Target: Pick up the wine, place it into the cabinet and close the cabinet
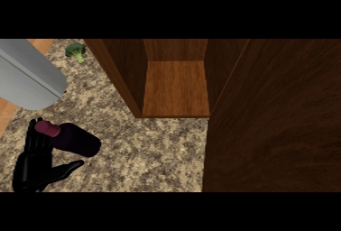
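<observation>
Left hand (36,164) open beside wine (72,137), fingers straight along its neck, thumb spread below; wine standing on counter (153,149), near open cabinet (174,85); broccoli (76,51) far left.

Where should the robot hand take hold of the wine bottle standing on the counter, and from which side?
Best around the wide dark body of the wine bottle, not the narrow maroon-capped neck. It stands upright on the granite counter, next to the left robot hand. That hand, fingers open, could probably close in from the left, wrapping across the bottle's width.
</observation>
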Tool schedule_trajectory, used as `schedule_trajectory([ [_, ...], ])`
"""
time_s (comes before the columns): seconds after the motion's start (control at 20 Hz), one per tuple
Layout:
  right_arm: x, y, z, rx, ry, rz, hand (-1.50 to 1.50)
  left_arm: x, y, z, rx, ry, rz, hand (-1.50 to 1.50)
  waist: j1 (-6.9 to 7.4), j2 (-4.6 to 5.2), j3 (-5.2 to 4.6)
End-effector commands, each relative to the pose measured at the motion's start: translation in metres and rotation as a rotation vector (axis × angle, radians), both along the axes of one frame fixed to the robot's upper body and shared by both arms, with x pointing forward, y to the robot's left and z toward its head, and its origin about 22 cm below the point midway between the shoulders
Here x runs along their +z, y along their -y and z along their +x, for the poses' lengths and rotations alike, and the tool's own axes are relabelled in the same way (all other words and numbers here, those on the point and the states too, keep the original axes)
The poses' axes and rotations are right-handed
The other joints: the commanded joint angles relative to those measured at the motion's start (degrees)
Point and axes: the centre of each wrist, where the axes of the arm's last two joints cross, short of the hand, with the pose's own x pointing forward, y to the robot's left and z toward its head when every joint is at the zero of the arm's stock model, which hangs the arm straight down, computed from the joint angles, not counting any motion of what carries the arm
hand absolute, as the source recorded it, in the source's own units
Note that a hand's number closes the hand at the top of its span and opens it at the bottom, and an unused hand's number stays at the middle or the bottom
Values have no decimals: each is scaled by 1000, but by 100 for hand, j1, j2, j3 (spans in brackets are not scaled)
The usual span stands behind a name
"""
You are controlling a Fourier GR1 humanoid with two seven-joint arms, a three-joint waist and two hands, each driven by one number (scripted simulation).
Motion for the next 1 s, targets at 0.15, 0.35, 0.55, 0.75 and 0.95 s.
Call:
schedule_trajectory([
  [0.15,22,3,-36,55,43,41,-150,-12,17,-6,-7,-10,-8,-150,26,-5,2],
  [0.35,21,1,-48,60,58,33,-150,-17,12,10,14,-10,-12,-150,-20,-5,0],
  [0.55,23,-4,-36,62,66,52,-150,-31,23,3,-32,-52,-13,-150,14,-6,-1],
  [0.75,16,2,-29,43,51,47,-150,-27,9,25,-30,-28,-50,-150,10,2,1],
  [0.95,20,-2,-22,57,59,51,-150,-43,32,22,-38,-3,-51,-150,26,1,0],
])
